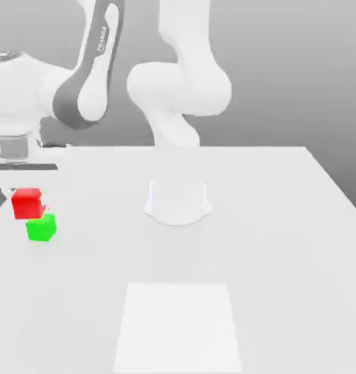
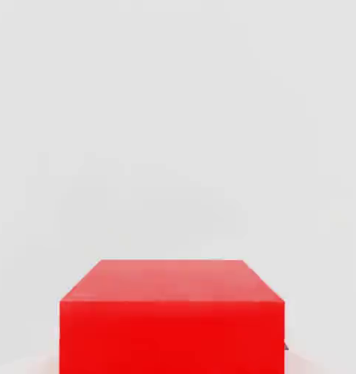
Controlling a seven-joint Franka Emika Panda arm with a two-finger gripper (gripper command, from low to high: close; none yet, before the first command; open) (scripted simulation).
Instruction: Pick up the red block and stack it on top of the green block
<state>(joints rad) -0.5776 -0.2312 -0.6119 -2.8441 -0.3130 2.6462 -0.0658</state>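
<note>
Pincer [image 1: 23,191] clenched on the red block [image 1: 27,202], up at the exterior view's left, right above the green block [image 1: 41,227] on the white surface [image 1: 268,241].

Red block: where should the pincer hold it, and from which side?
Probably from above, across two opposite flat side faces of the red block. It is a plain cube, and the green block sits close in front of and below it, crowding that side.
</note>
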